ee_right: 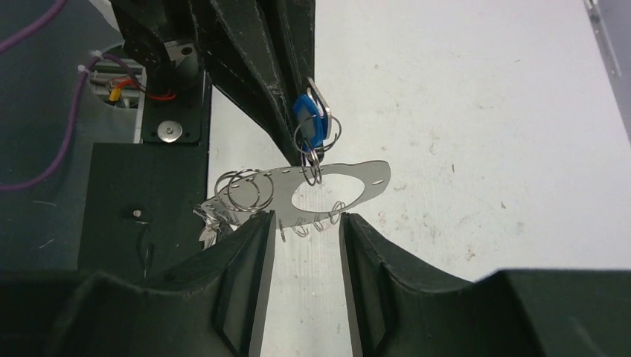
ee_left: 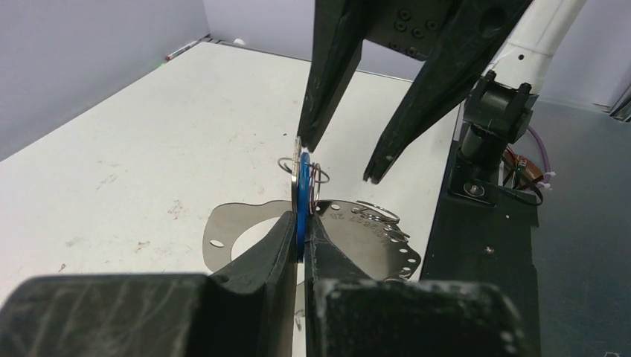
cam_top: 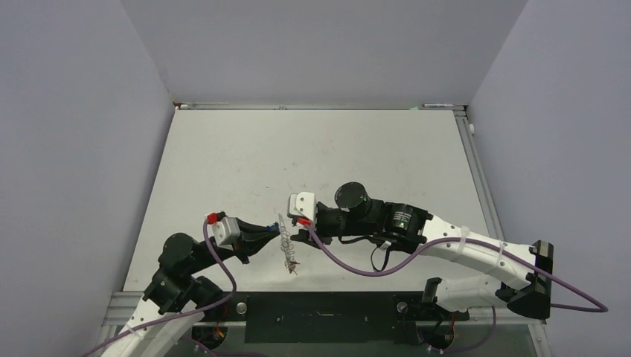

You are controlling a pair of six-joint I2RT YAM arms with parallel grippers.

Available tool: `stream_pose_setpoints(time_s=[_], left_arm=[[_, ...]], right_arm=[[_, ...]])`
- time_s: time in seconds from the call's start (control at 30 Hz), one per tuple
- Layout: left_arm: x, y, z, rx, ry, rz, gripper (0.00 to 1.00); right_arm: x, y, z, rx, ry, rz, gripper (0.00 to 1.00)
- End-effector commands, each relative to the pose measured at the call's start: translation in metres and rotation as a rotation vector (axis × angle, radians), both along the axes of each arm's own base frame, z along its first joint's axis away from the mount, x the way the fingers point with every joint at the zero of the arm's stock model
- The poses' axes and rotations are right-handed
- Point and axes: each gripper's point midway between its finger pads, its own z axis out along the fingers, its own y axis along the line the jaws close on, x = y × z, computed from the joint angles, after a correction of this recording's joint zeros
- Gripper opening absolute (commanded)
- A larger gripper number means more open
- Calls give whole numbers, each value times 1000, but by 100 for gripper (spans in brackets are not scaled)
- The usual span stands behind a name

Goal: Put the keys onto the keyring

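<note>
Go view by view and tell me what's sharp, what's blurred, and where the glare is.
Top view: even, soft light, but the keyring is too small for detail. Left wrist: the left gripper near the lens is blurred; the blue key it pinches is sharp. Right wrist: right gripper dark and soft, keyring crisp, no strong glare.

White table in a plain grey enclosure

The white tabletop [cam_top: 312, 156] fills the centre of the top view, and its surface is flecked with small dark scuffs. Bare pale grey walls close it in at the left [cam_top: 74, 149], across the top [cam_top: 320, 44] and at the right [cam_top: 565, 134]. A metal rail [cam_top: 476, 160] edges the table's right side. A black plate [cam_top: 320, 316] lies along the bottom of the frame. The light is soft and even.
</note>
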Motion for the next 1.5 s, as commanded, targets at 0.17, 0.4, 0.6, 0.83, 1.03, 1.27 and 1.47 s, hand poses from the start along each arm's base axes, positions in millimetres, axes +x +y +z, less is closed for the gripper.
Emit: stream_pose_setpoints(time_s=[0.17, 0.4, 0.6, 0.83, 1.03, 1.27, 1.47], left_arm=[[36, 13, 11, 44, 104, 201, 0], [65, 15, 2, 60, 306, 342, 0], [85, 12, -10, 38, 398, 418, 0], [112, -12, -9, 41, 433, 432, 0], [150, -35, 12, 57, 378, 448, 0], [194, -89, 22, 191, 332, 361, 0], [178, -144, 4, 370, 277, 174, 0]], right_arm=[[16, -32, 51, 239, -65, -195, 44], [20, -59, 58, 351, -49, -309, 46], [18, -74, 55, 393, -20, -352, 46], [20, -83, 53, 443, -4, -396, 46], [28, -90, 55, 471, -13, -451, 46], [41, -118, 74, 519, -49, -585, 46], [43, -161, 99, 622, -64, -694, 46]])
